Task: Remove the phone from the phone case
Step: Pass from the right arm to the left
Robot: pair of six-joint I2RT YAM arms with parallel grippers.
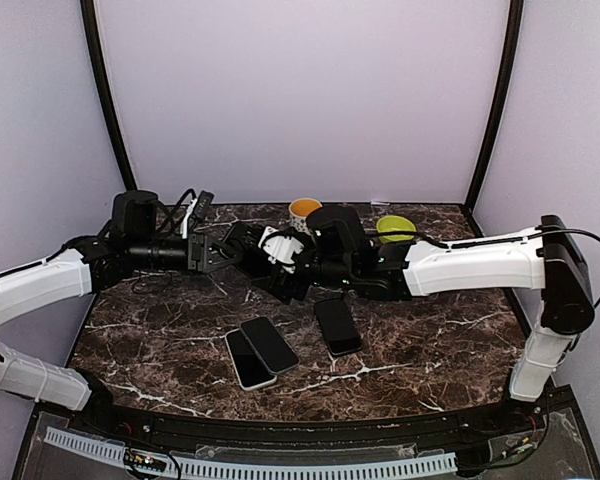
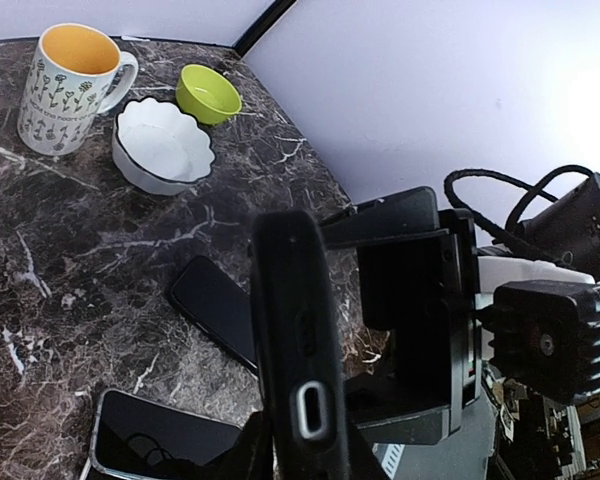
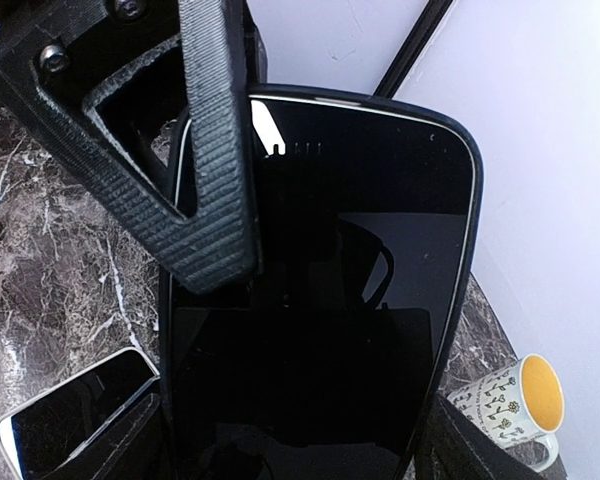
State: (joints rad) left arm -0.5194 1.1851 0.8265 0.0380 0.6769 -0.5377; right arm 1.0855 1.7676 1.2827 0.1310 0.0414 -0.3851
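Observation:
A black phone (image 3: 320,320) in a black case (image 2: 298,340) is held in the air between both arms, above the marble table (image 1: 160,340). My left gripper (image 1: 235,250) is shut on the case, which shows edge-on in the left wrist view with its charge-port cutout (image 2: 316,410). One ribbed left finger (image 3: 215,150) lies across the screen's upper left corner. My right gripper (image 1: 285,265) is shut on the phone's long sides, with its fingers (image 3: 480,440) flanking the lower screen. The phone sits inside the case.
Three more phones lie flat on the table: a white-edged one (image 1: 248,358), one beside it (image 1: 270,343) and one to the right (image 1: 338,325). A flowered mug (image 1: 303,210), a white bowl (image 2: 163,145) and a green bowl (image 1: 395,228) stand at the back.

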